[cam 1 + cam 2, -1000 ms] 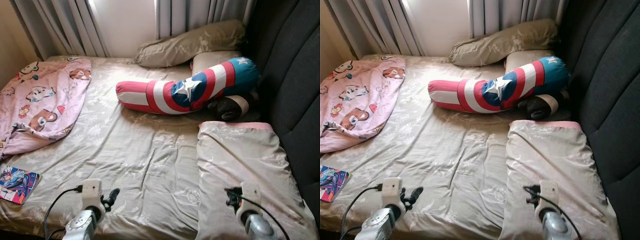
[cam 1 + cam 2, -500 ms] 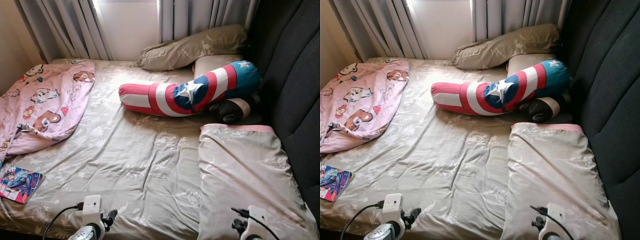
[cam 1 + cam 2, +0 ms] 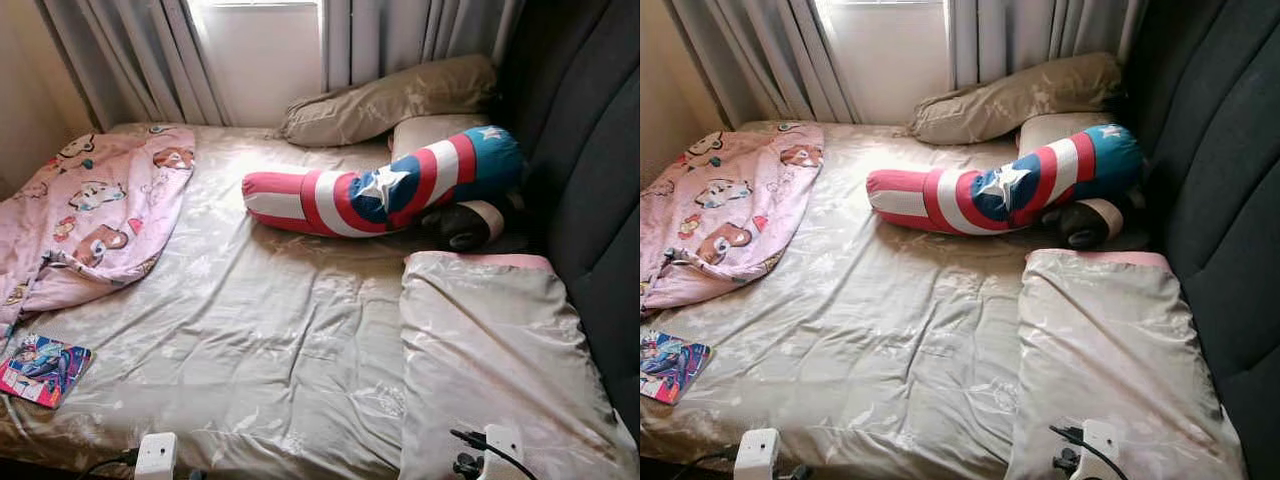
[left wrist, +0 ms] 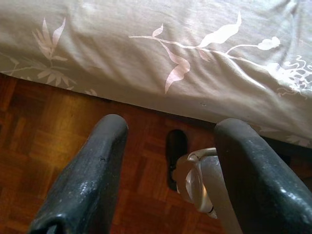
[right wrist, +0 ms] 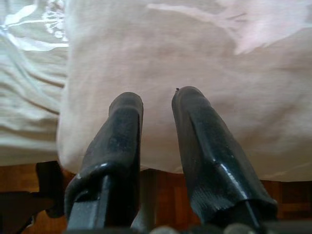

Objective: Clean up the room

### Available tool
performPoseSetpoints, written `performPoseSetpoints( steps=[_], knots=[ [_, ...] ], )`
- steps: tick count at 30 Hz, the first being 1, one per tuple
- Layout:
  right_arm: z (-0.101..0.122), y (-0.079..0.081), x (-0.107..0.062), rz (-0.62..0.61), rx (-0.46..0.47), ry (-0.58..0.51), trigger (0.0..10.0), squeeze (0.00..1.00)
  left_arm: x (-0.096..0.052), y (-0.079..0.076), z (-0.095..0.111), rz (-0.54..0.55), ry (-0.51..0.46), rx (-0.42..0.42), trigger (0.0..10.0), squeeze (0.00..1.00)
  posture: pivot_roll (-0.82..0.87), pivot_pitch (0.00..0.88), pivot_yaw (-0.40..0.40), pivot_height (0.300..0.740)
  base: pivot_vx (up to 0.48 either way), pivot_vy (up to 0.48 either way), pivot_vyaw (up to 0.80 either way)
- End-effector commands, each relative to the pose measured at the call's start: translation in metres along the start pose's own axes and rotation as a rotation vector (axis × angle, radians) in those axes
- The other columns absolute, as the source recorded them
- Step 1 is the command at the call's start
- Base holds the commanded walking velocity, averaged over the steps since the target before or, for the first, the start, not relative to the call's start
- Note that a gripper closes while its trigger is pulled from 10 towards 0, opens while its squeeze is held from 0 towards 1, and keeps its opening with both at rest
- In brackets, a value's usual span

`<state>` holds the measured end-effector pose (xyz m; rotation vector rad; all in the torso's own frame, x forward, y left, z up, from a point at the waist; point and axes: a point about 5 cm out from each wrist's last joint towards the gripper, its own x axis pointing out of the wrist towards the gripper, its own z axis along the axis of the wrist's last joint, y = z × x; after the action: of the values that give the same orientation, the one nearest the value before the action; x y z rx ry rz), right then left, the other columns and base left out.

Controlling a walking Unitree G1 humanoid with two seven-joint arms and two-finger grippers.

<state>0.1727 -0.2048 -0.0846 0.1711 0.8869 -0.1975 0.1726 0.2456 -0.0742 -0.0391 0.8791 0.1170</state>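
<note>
A beige floral sheet covers the bed [image 3: 270, 330]. A crumpled pink cartoon blanket [image 3: 95, 215] lies on its left side. A colourful comic book [image 3: 42, 368] rests near the front left corner. A red, white and blue star bolster [image 3: 385, 190] lies across the back, with a dark plush toy [image 3: 460, 225] beside it. A pale pillow [image 3: 495, 350] lies at the front right. My left gripper [image 4: 168, 122] is open over the bed's front edge and the wooden floor. My right gripper [image 5: 157, 95] is open and holds nothing, just above the pale pillow's near end.
Two beige pillows [image 3: 385, 95] lie at the back under grey curtains [image 3: 150, 60]. A dark padded headboard [image 3: 590, 180] runs along the right side. Wooden parquet floor [image 4: 44, 141] lies below the bed's front edge.
Both arms have drawn back toward the bed's front edge and sunk to the bottom of the eye views. The things on the bed have not moved.
</note>
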Motion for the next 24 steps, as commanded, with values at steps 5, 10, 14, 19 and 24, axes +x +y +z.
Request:
performPoseSetpoints(
  steps=[5, 10, 14, 19, 24],
  knots=[
    [-0.0062, 0.0021, -0.0009, 0.008, -0.01, 0.025, 10.0, 0.0, 0.0012, -0.0048, -0.0005, -0.005, 0.011, 0.008, 10.0, 0.0, 0.04, 0.0, 0.031, 0.74, 0.0, 0.457, 0.0],
    [-0.0104, -0.0005, -0.002, 0.008, -0.051, 0.051, 10.0, 0.0, 0.0016, -0.0058, -0.0006, -0.003, 0.014, 0.004, 10.0, 0.0, 0.05, 0.0, 0.025, 0.74, 0.0, 0.402, 0.0],
    [-0.0116, -0.0006, -0.0023, 0.008, -0.044, 0.052, 10.0, 0.0, 0.0024, -0.0078, 0.0018, -0.006, 0.003, -0.008, 10.0, 0.0, 0.05, 0.0, 0.022, 0.74, 0.0, 0.398, 0.0],
    [-0.0112, 0.0004, -0.0022, 0.016, -0.044, 0.05, 10.0, 0.0, 0.0027, -0.0083, 0.003, -0.007, -0.003, -0.015, 10.0, 0.0, 0.05, 0.008, 0.016, 0.74, 0.0, 0.398, 0.0],
    [-0.0099, 0.0024, -0.0016, 0.02, -0.042, 0.048, 10.0, 0.0, 0.0028, -0.0081, 0.0034, -0.001, -0.008, -0.038, 10.0, 0.0, 0.05, 0.012, 0.014, 0.74, 0.0, 0.394, 0.0]
  ],
)
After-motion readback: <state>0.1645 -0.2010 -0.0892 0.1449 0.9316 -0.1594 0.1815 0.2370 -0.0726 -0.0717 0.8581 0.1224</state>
